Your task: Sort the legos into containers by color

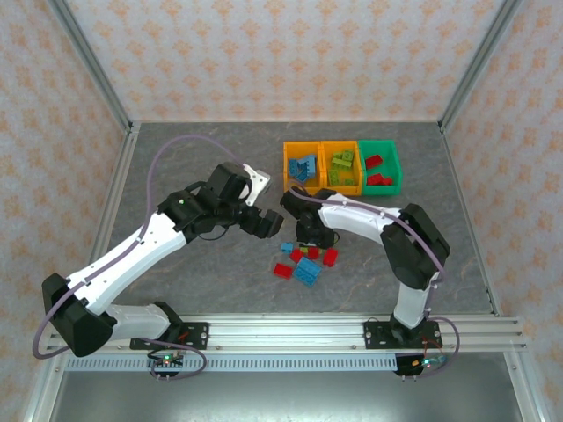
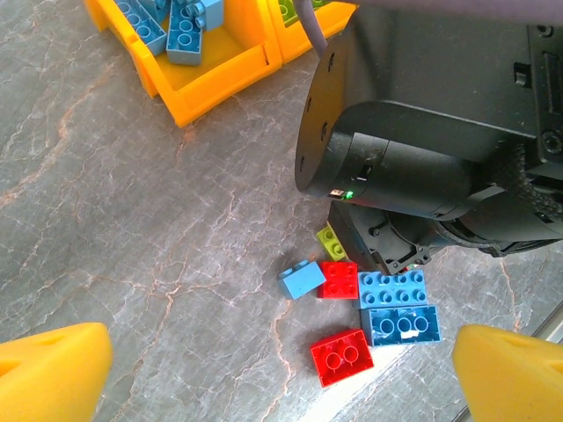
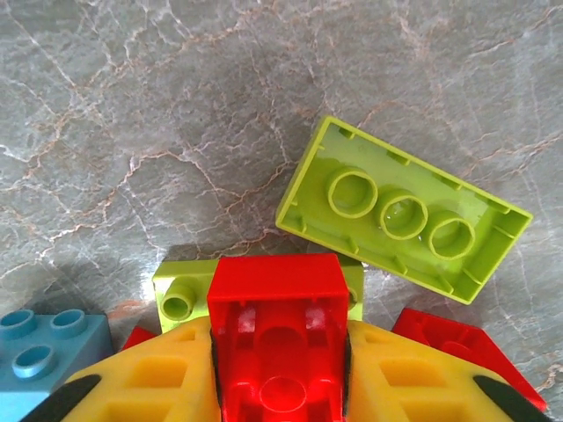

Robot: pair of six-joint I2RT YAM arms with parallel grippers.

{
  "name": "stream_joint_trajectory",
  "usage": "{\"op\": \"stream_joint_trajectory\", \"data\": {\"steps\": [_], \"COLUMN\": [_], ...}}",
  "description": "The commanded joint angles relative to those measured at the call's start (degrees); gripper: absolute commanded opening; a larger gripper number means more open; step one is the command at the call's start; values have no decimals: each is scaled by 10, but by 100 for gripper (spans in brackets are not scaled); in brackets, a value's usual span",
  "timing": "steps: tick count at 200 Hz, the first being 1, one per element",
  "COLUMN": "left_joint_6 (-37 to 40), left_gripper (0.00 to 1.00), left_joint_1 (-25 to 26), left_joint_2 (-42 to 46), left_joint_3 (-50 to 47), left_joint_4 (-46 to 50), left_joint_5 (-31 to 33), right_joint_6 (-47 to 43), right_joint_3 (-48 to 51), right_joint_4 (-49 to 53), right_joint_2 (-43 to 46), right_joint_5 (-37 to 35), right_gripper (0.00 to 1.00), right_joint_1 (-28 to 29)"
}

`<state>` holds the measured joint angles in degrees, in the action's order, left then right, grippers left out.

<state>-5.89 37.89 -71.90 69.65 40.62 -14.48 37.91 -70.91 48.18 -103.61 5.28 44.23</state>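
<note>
Grey marble table (image 1: 220, 286), right claw (image 3: 280, 380) clamping red lego (image 3: 277, 299), lime lego (image 3: 405, 211) beside, left claw (image 2: 281, 369) wide

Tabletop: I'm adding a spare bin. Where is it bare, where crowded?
Bare: the far-left corner, from the left orange bin to the side frame; the strip right of the green bin; the near strip along the rail. Crowded: loose legos around the right hand, which grips a red brick.

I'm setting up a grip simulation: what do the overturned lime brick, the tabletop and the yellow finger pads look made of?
Lime brick: hard glossy moulded plastic; hollow underside with round tubes, light sheen.
Tabletop: grey, white-veined marble look, smooth; possibly printed laminate.
Right gripper's fingers: yellow, matte, with recessed pockets; probably plastic, hardness unclear.
</note>
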Motion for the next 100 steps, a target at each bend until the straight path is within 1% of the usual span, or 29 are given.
{"op": "stream_joint_trajectory", "data": {"steps": [1,16,29,50,59,79,100], "left_joint_6": [12,13,13,12,11,10,9], "left_gripper": [100,100,100,100,100,100,100], "left_joint_1": [5,5,5,5,5,6,5], "left_joint_2": [14,16,19,23,26,33,42], "left_joint_3": [-7,-7,-8,-9,-9,-12,-14], "left_joint_4": [1,2,3,5,6,8,17], "left_joint_5": [14,16,18,21,21,23,27], "right_joint_6": [12,8,1,-35,-56,-100,-139], "right_joint_3": [-15,-23,-38,-59,-63,-100,-194], "right_joint_4": [22,30,41,34,11,-25,-22], "right_joint_2": [60,102,128,159,162,127,27], "right_joint_5": [-52,-89,-120,-165,-173,-163,-142], "right_gripper": [31,31,31,31,32,32,32], "right_joint_1": [1,-10,-38,-109,-153,-254,-328]}}
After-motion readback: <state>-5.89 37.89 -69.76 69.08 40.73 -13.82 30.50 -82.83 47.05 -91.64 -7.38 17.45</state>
